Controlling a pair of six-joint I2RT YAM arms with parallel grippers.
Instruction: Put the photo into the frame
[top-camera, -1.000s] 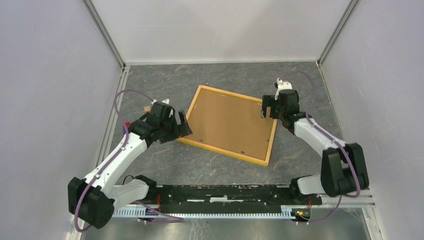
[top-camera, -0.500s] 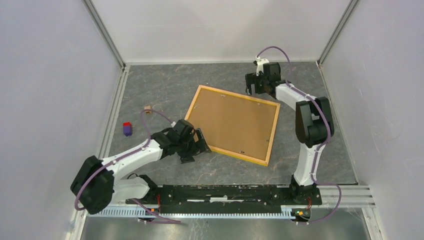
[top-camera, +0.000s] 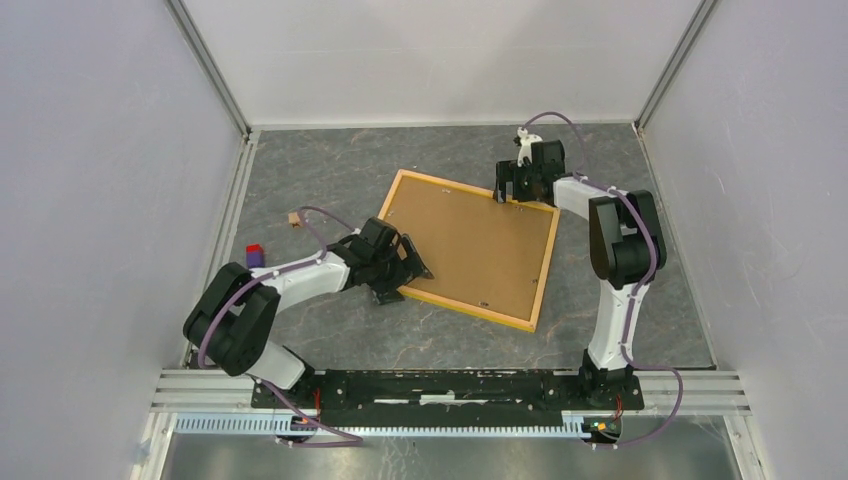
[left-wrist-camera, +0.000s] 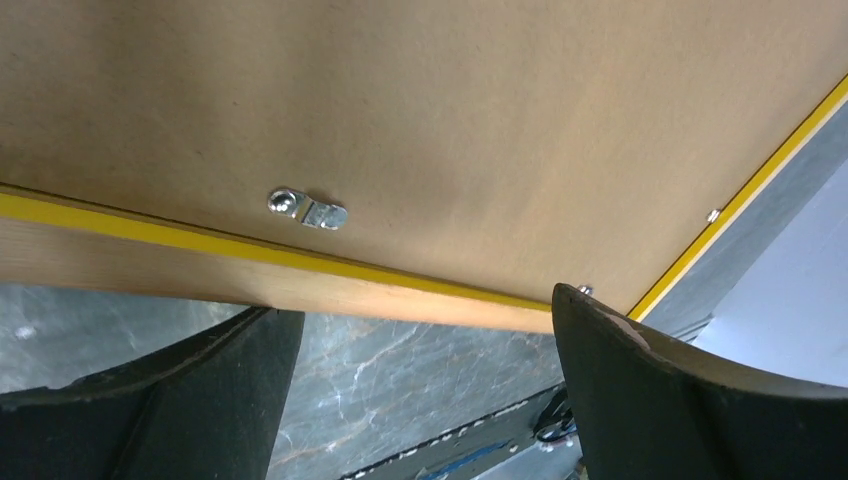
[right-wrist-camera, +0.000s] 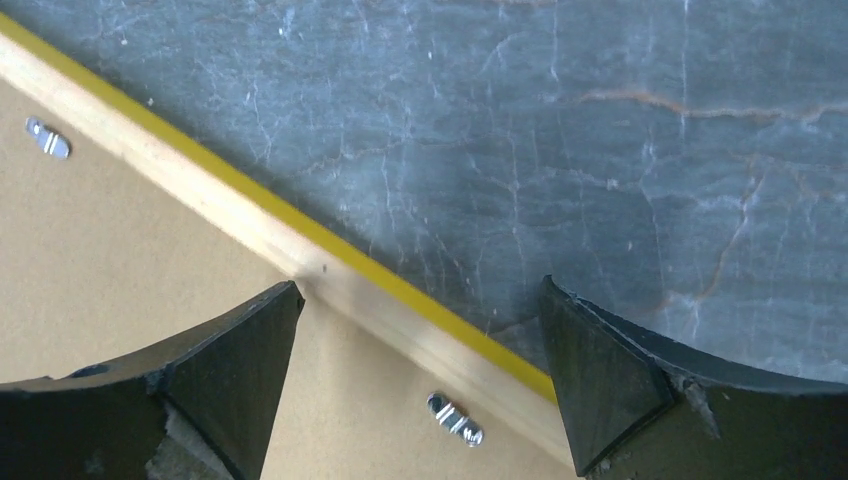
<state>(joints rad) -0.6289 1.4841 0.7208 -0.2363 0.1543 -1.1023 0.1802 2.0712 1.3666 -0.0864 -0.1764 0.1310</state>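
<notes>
Left tool (left-wrist-camera: 420, 330), spread wide, faces the frame's (top-camera: 546, 265) near-left edge; right tool (right-wrist-camera: 420, 300), also spread, straddles its far edge.

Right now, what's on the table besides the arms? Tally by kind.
Wooden frame: 1
Brown backing board: 1
Small loose items: 2 (purple-and-red item, tan item)
Total: 4
</notes>
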